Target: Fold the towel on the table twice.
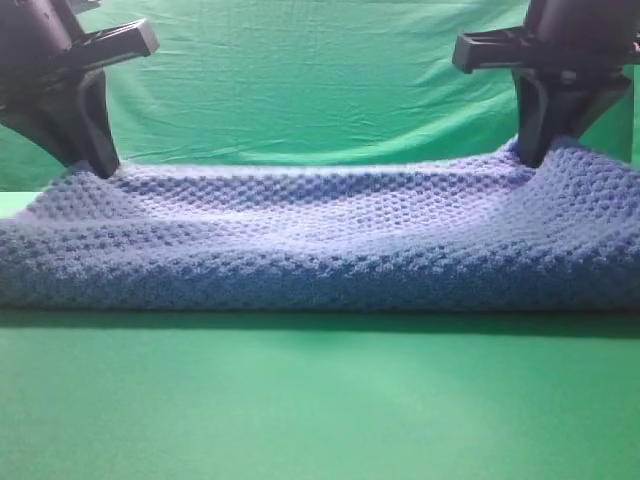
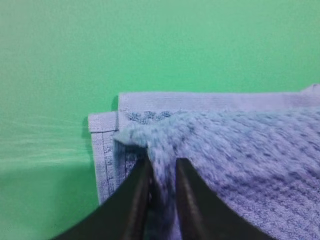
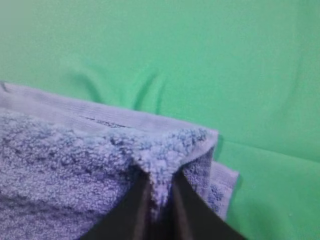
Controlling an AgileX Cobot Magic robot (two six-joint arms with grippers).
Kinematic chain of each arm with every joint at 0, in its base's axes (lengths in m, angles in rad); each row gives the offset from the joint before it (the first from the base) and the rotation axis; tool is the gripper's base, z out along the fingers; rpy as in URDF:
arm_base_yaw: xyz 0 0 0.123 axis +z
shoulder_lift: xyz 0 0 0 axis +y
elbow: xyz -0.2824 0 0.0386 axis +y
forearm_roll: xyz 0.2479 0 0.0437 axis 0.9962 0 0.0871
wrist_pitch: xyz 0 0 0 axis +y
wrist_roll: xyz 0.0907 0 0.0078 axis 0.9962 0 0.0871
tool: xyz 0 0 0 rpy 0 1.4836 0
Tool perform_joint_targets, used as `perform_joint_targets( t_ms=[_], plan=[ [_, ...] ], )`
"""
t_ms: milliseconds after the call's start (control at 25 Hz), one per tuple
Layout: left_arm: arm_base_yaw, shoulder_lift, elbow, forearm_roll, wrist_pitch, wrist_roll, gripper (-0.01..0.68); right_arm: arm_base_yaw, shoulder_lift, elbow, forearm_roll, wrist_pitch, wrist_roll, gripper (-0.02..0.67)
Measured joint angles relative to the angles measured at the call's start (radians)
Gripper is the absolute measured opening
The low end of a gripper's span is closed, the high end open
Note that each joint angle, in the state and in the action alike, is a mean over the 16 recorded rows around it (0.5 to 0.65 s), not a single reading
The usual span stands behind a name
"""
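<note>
**Both grippers pinch the far corners of the folded towel**

The towel (image 1: pixel 330 235) lies across the table (image 1: pixel 320 400), folded over on itself into 2 layers, with the rounded fold edge toward the camera in the high view. It spans almost the full width of that view. Behind it hangs a wrinkled green curtain (image 1: pixel 300 90).

The left gripper (image 1: pixel 100 160) stands at the far left corner of the towel, and the right gripper (image 1: pixel 530 155) stands at the far right corner. Both point down onto the fabric.

In the left wrist view, the left gripper (image 2: pixel 162 172) has its 2 dark fingers (image 2: pixel 132 200) only narrowly apart, with a ridge of the upper layer squeezed between them. The hemmed corner of the lower layer shows just past it, a little offset from the upper corner.

In the right wrist view, the right gripper (image 3: pixel 159 187) is in the same condition: its fingers (image 3: pixel 190 210) are close together and a small peak of towel is caught between them. The 2 layers' corners here also do not match exactly.
</note>
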Motion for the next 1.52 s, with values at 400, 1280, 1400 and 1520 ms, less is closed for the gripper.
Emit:
perform_joint_targets(
  t_ms=[400, 1280, 1400, 1520],
  plan=[
    [0.001, -0.081, -0.066, 0.006, 0.109, 0.033, 0.441, -0.003, -0.111, -0.001, -0.010, 0.033, -0.005, 0.449],
    [0.001, -0.776, -0.078, 0.031, 0.376, 0.106, 0.000, -0.003, -0.791, 0.062, 0.045, 0.319, -0.052, 0.000],
    [0.001, -0.889, -0.006, 0.036, 0.377, 0.114, 0.000, -0.003, -0.873, 0.105, 0.068, 0.324, -0.075, 0.000],
    [0.001, -1.008, 0.084, 0.040, 0.366, 0.116, 0.000, -0.003, -0.955, 0.160, 0.099, 0.313, -0.105, 0.000]
  ],
)
